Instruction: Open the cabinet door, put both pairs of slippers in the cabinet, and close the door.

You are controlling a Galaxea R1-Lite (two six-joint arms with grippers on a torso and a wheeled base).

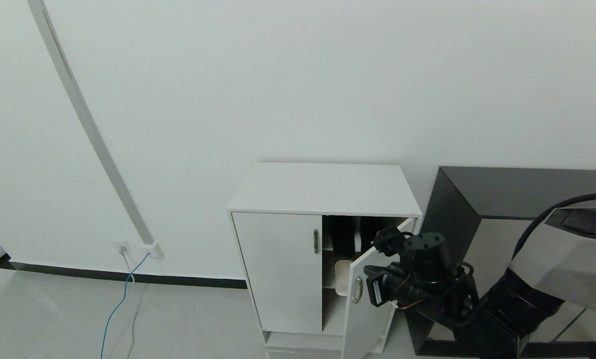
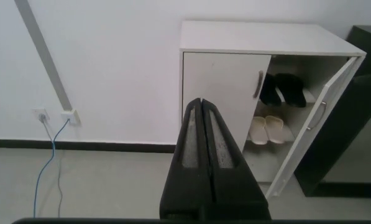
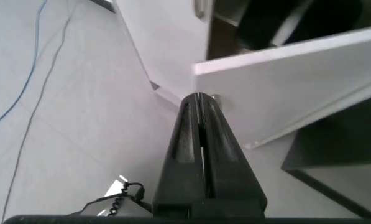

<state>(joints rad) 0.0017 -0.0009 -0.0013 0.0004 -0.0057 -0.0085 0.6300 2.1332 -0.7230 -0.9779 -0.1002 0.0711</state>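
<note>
The white cabinet [image 1: 322, 192] stands against the wall, its left door [image 1: 278, 271] closed and its right door [image 1: 365, 299] swung partly out. Inside, black slippers [image 2: 283, 89] sit on the upper shelf and cream slippers [image 2: 270, 129] on the shelf below. My right gripper [image 1: 383, 238] is shut with nothing in it. Its tip [image 3: 201, 96] rests against the outer face of the right door [image 3: 284, 68], close to the handle [image 3: 215, 98]. My left gripper [image 2: 201, 102] is shut and empty, held well back from the cabinet [image 2: 260, 37] and facing it.
A dark, glossy piece of furniture [image 1: 502, 189] stands directly right of the cabinet, close behind the open door. A blue cable [image 1: 120, 299] runs from wall sockets [image 1: 150, 249] across the floor on the left. A slanted conduit [image 1: 88, 124] runs up the wall.
</note>
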